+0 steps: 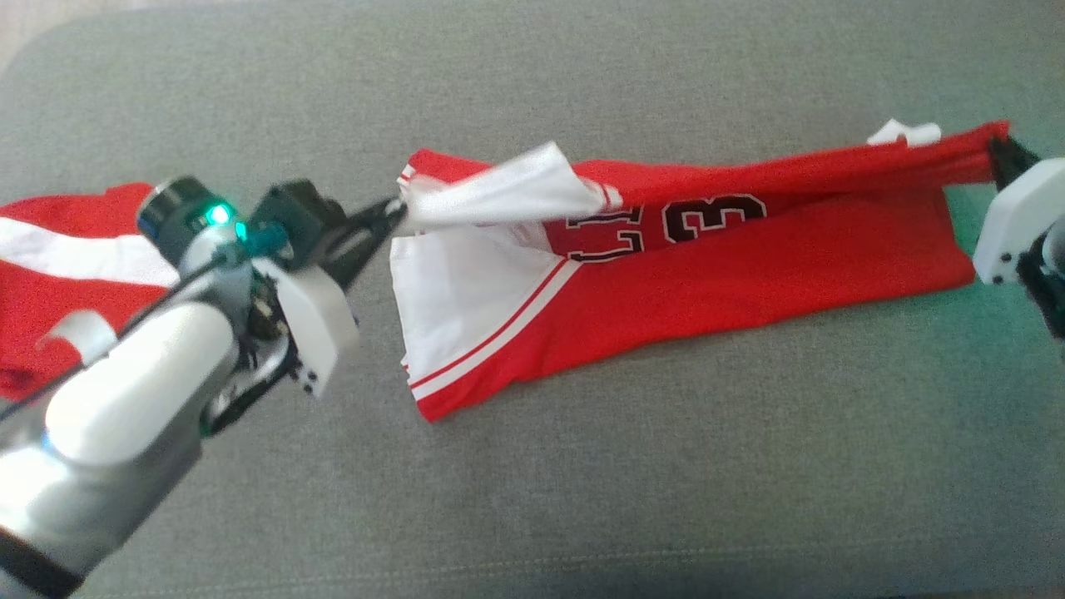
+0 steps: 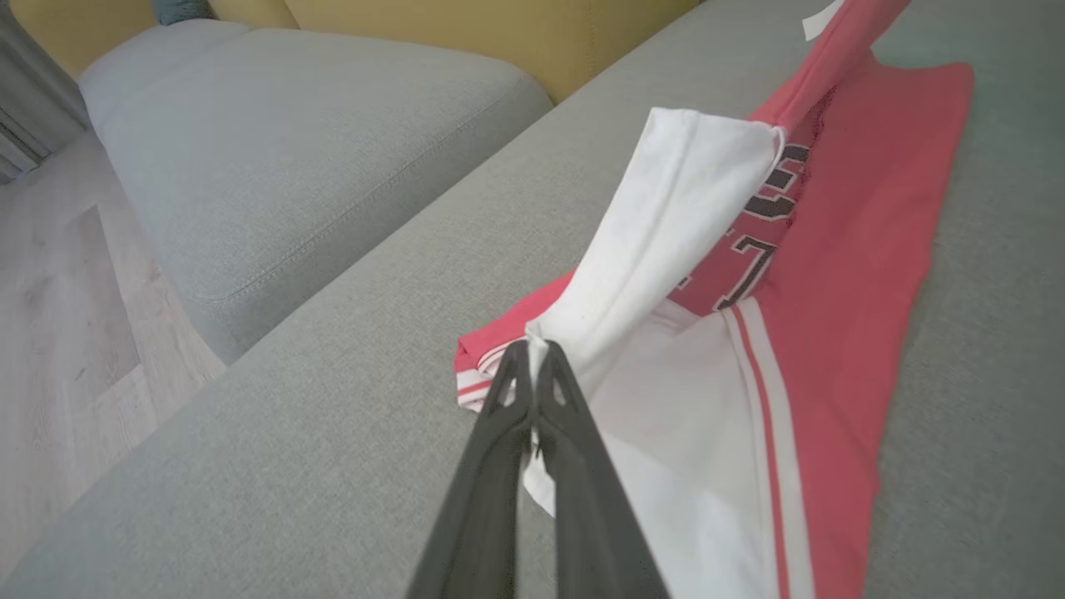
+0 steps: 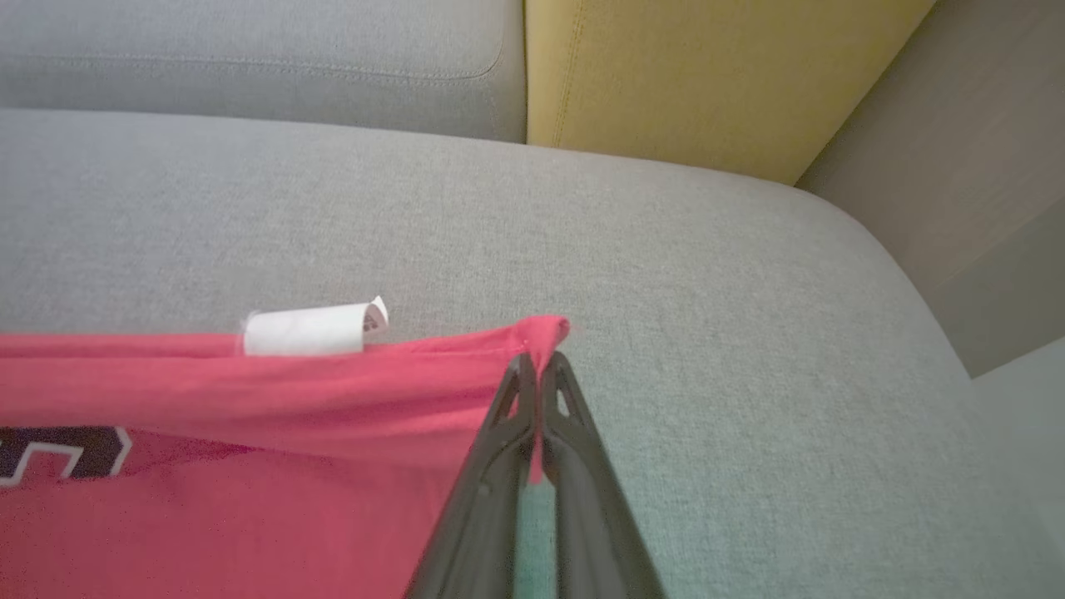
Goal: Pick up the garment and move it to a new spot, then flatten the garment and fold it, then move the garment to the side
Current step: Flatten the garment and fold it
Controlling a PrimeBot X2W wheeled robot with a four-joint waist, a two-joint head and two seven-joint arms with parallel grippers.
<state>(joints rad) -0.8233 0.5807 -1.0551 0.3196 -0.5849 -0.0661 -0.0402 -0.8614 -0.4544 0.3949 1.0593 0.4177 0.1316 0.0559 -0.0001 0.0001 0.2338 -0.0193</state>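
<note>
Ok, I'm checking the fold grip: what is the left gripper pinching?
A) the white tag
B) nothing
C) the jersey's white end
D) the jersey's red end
C: the left gripper is shut on the white end of the jersey; the right gripper pinches the red end.

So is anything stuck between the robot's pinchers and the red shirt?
No, nothing visible. The left gripper is shut on the white end of the red shirt, and the right gripper is shut on its red corner.

The garment lies on the cushion between left claw and right claw; seemingly another garment lies farther left.
</note>
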